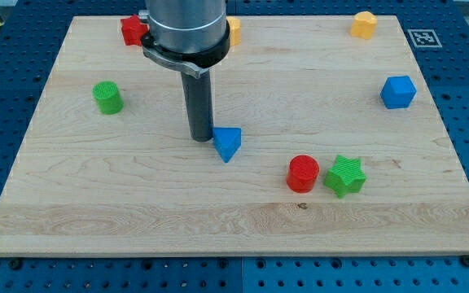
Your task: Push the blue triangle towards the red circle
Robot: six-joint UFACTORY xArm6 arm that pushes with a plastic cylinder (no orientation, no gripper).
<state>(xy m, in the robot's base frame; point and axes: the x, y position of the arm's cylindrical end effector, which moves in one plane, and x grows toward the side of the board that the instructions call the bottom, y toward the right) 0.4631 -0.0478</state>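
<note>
The blue triangle [227, 143] lies near the board's middle. The red circle [303, 173] stands to its lower right, a short gap away. My tip [201, 138] is at the end of the dark rod, touching or almost touching the blue triangle's left side. The arm's grey body rises above it toward the view's top.
A green star [345, 176] sits against the red circle's right. A blue cube [398, 92] is at the right, a green cylinder [107, 98] at the left. A red block [133, 31], an orange block [234, 31] partly hidden by the arm, and a yellow block [364, 25] lie along the top edge.
</note>
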